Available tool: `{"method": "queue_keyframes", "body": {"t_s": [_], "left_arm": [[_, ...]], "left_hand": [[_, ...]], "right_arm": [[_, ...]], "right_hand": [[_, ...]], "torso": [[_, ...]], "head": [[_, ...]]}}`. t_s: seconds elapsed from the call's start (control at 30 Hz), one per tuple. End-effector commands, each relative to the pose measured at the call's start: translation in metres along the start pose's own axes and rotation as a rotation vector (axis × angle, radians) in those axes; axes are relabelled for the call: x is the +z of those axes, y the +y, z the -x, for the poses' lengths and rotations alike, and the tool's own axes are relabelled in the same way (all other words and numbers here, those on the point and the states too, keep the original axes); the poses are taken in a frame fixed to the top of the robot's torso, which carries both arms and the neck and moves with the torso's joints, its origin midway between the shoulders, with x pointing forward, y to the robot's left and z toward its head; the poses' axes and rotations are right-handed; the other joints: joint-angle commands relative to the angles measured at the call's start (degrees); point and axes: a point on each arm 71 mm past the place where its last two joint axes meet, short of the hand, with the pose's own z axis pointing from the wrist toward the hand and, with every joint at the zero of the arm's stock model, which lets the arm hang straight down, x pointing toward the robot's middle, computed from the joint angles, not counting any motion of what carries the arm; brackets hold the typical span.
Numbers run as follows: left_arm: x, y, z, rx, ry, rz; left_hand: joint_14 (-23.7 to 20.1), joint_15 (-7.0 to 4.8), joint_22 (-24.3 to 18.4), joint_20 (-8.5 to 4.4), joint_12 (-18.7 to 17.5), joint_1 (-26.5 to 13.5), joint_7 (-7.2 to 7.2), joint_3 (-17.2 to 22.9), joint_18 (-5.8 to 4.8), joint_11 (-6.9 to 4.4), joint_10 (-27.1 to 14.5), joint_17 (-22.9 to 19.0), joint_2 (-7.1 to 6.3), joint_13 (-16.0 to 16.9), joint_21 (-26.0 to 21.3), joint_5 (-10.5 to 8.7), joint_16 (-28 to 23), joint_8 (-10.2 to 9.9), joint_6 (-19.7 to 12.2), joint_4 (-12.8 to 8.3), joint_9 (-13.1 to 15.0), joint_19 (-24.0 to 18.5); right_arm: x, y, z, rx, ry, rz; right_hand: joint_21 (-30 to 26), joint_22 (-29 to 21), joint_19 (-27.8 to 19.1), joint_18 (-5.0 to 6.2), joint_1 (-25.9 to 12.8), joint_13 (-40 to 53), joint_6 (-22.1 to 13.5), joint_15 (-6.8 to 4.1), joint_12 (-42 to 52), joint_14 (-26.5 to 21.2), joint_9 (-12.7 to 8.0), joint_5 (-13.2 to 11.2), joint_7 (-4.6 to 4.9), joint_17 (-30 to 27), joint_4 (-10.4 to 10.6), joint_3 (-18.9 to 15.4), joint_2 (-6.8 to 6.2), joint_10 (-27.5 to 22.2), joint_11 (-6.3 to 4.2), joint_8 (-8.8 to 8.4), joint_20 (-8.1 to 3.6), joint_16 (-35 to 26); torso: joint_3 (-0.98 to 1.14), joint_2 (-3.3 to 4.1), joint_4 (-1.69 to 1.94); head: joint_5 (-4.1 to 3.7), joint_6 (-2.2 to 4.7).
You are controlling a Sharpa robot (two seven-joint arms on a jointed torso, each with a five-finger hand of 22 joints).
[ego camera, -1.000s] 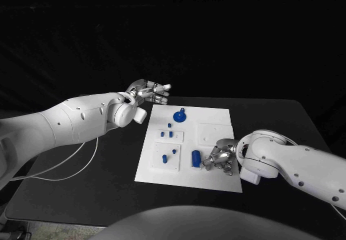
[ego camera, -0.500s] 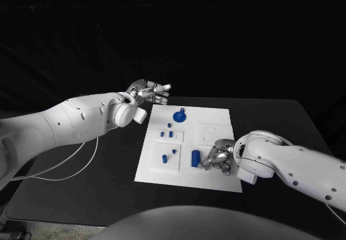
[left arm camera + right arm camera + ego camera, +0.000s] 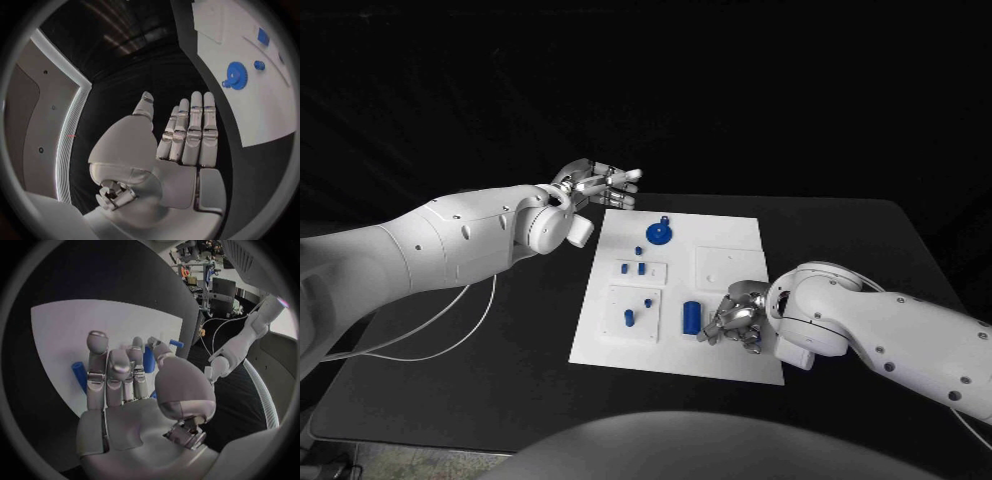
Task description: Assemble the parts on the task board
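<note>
The white task board (image 3: 733, 250) lies in the middle of the black table. A blue gear (image 3: 658, 235) sits near its far edge, small blue parts (image 3: 635, 268) lie on its left half, and a blue cylinder (image 3: 692, 317) lies near its front. My right hand (image 3: 737, 319) is low over the board, right beside the cylinder. In the right wrist view the cylinder shows between the hand's fingers (image 3: 115, 375) and thumb, and I see no grip on it. My left hand (image 3: 599, 187) hovers past the board's far left corner, fingers straight and holding nothing (image 3: 181, 140).
In the left wrist view the board (image 3: 262, 115) shows the gear (image 3: 236, 75) and a small blue part (image 3: 259, 65). Bare black table (image 3: 473, 370) surrounds the board. My left forearm (image 3: 459, 240) reaches over the table's left side.
My right hand has crept a little to the left, closer to the blue cylinder. The left hand and the parts have stayed where they were.
</note>
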Motion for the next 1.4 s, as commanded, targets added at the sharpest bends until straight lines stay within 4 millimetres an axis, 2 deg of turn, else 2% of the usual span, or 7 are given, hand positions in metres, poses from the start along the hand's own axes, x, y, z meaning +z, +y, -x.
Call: {"method": "queue_keyframes", "body": {"t_s": [0.03, 0.23, 0.33, 0.7, 1.03, 1.2, 1.4], "left_arm": [[0.0, 0.0, -0.002, -0.002, 0.017, -0.003], [0.0, 0.0, -0.002, -0.001, 0.018, -0.003], [0.0, 0.0, -0.003, -0.001, 0.019, -0.002], [0.0, 0.0, -0.001, 0.0, 0.016, -0.003], [-0.001, 0.001, 0.002, 0.003, 0.008, -0.004], [-0.001, 0.001, 0.003, 0.003, 0.007, -0.003], [-0.001, 0.001, 0.003, 0.003, 0.007, -0.002]], "left_hand": [[-0.4, -0.09, -0.1, 0.17, 0.2, -0.2, -0.01, 0.0, -0.08, 0.17, -0.4, 0.0, 0.15, 0.1, 0.2, -0.31, -0.2, 0.3, -0.6, 0.2, 0.1, -0.4], [-0.4, -0.09, -0.1, 0.17, 0.2, -0.2, -0.01, 0.0, -0.08, 0.17, -0.4, 0.0, 0.16, 0.1, 0.2, -0.31, -0.2, 0.3, -0.6, 0.2, 0.1, -0.4], [-0.4, -0.09, -0.1, 0.17, 0.2, -0.2, -0.01, 0.0, -0.08, 0.17, -0.4, 0.0, 0.16, 0.1, 0.2, -0.31, -0.2, 0.3, -0.6, 0.2, 0.1, -0.4], [-0.4, -0.09, -0.1, 0.17, 0.2, -0.2, -0.01, 0.0, -0.08, 0.17, -0.4, 0.0, 0.16, 0.1, 0.2, -0.31, -0.2, 0.3, -0.6, 0.2, 0.1, -0.4], [-0.4, -0.08, -0.2, 0.18, 0.2, -0.1, 0.09, -0.1, -0.07, 0.2, -0.4, 0.0, 0.07, 0.1, 0.2, -0.3, -0.2, 0.1, -0.9, 0.2, 0.1, -0.4], [-0.4, -0.08, -0.2, 0.19, 0.2, -0.2, 0.06, -0.1, -0.07, 0.19, -0.4, 0.0, 0.07, 0.1, 0.3, -0.31, -0.2, 0.2, -0.8, 0.2, 0.1, -0.4], [-0.4, -0.08, -0.2, 0.19, 0.2, -0.2, 0.06, -0.1, -0.07, 0.19, -0.4, 0.0, 0.07, 0.1, 0.3, -0.31, -0.2, 0.2, -0.8, 0.2, 0.1, -0.4]], "right_arm": [[0.001, -0.005, -0.004, -0.021, 0.018, -0.041], [0.002, -0.006, -0.004, -0.015, 0.014, -0.044], [0.002, -0.006, -0.004, -0.018, 0.018, -0.046], [-0.007, -0.012, -0.004, -0.019, 0.01, -0.033], [-0.036, -0.017, 0.026, -0.014, -0.075, -0.013], [-0.044, -0.029, 0.045, -0.005, -0.126, -0.037], [-0.05, -0.054, 0.062, -0.011, -0.186, -0.104]], "right_hand": [[-0.1, 0.1, 2.5, -0.34, -0.7, 0.0, 0.2, -0.35, 0.1, -0.1, 0.4, -1.2, 0.02, 0.0, 1.1, 1.2, -0.63, 0.0, -0.19, -0.16, -0.37, -0.3], [0.2, 0.1, 2.6, -0.25, -3.0, 0.2, 0.2, -0.3, 0.4, -0.1, 1.8, -5.7, 0.13, 0.1, 6.1, 1.9, -0.46, 0.2, -0.12, -0.16, -0.31, -0.2], [0.2, 0.1, 2.6, -0.23, -3.5, 0.1, 0.3, -0.28, 0.4, -0.1, 2.3, -8.4, 0.16, 0.1, 8.2, 6.6, -2.53, 0.2, -0.09, -0.16, -0.3, -0.2], [0.4, 0.1, 2.6, -0.23, -1.8, 0.4, 0.6, -0.29, 0.8, -0.1, 2.5, -6.9, 0.17, 0.1, 8.5, 5.9, -6.0, 0.4, -0.05, -0.17, -0.3, -0.1], [2.5, 0.7, 2.7, -0.2, -0.3, 3.9, 0.8, -0.4, 5.1, 0.1, 2.5, -7.2, 0.1, 0.9, 9.4, 4.9, -5.86, 2.1, -0.18, -0.15, -0.41, 1.0], [3.9, 1.3, 2.7, -0.36, 0.0, 5.7, 1.2, -0.55, 6.6, 0.1, 5.6, -6.9, -0.25, 1.2, 9.0, 6.0, -5.9, 2.5, -0.45, -0.14, -0.57, 1.8], [3.9, 1.4, 2.7, -0.31, -0.1, 5.8, 0.6, -0.5, 6.3, 0.1, 6.7, -7.1, -0.16, 1.0, 9.1, 6.3, -6.05, 2.5, -0.35, -0.18, -0.53, 1.7]], "torso": [[0.04, 0.03, -0.01], [0.03, 0.02, -0.01], [0.02, 0.0, -0.01], [0.07, -0.02, -0.05], [0.12, -0.04, -0.17], [0.15, 0.02, -0.13], [0.12, 0.08, -0.04]], "head": [[0.01, 0.0], [0.0, 0.0], [-0.05, 0.0], [-0.06, 0.0], [-0.63, 0.19], [-0.86, 0.32], [-1.42, 0.38]]}}
